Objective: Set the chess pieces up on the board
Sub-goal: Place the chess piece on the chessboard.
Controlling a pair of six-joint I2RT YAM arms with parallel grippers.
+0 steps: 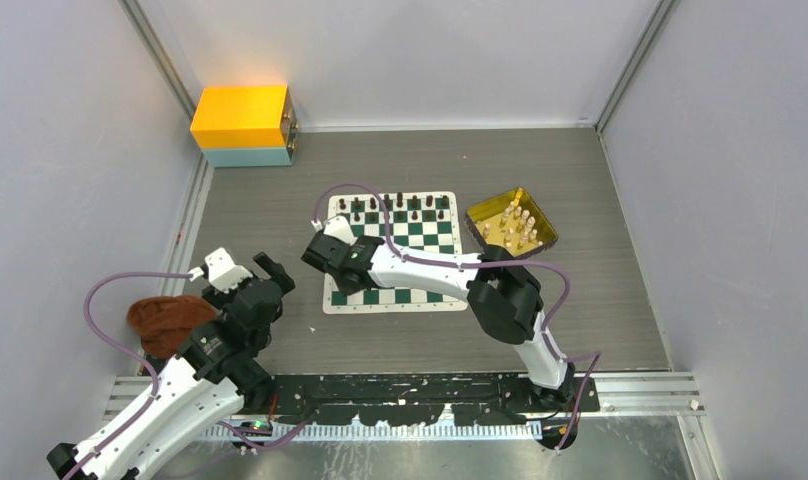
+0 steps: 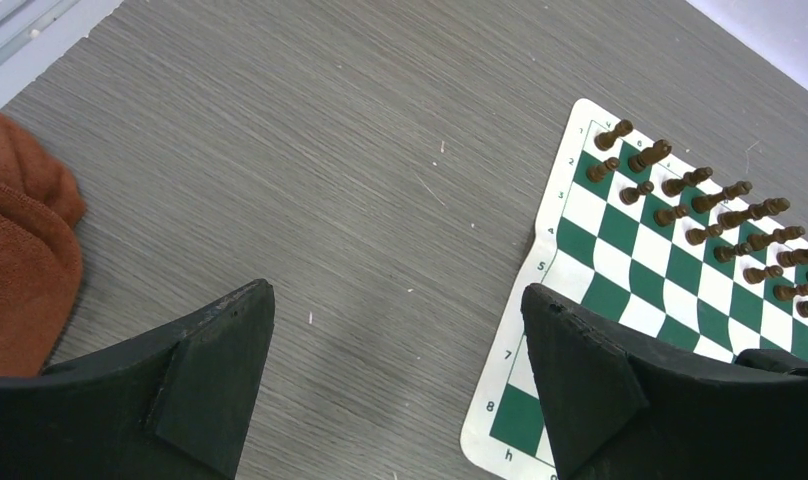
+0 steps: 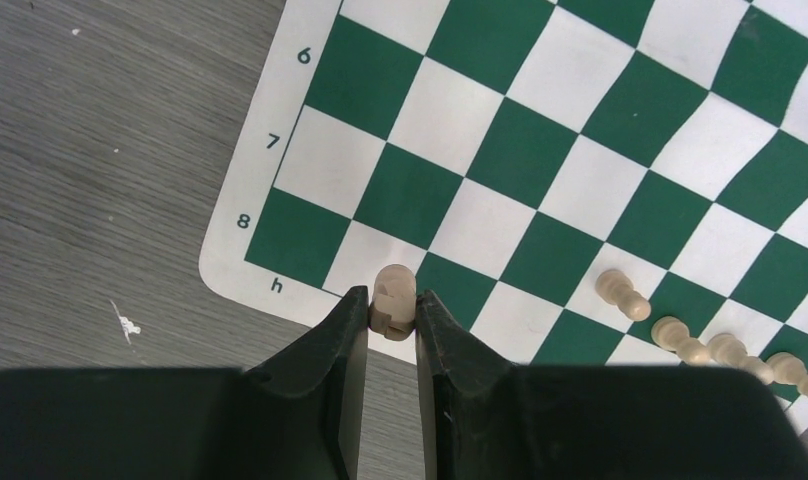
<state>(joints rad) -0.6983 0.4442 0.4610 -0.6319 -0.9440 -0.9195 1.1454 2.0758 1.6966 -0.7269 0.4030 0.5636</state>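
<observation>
From above, our right gripper hangs over the near-left corner of the green-and-white checked board mat. Left wrist: the left gripper gapes wide, with open room on the grey wood-grain table. Right wrist: the jaws pinch a small cream chess piece right at the mat's border. Let go here and it could topple off the edge!

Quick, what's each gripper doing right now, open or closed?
Left gripper: open, empty.
Right gripper: closed on a pale chess piece.

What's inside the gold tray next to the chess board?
Pale chess pieces stand in the gold tray, clustered together. They are too small in the top view to count, and the tray floor directly beneath them is covered.
</observation>
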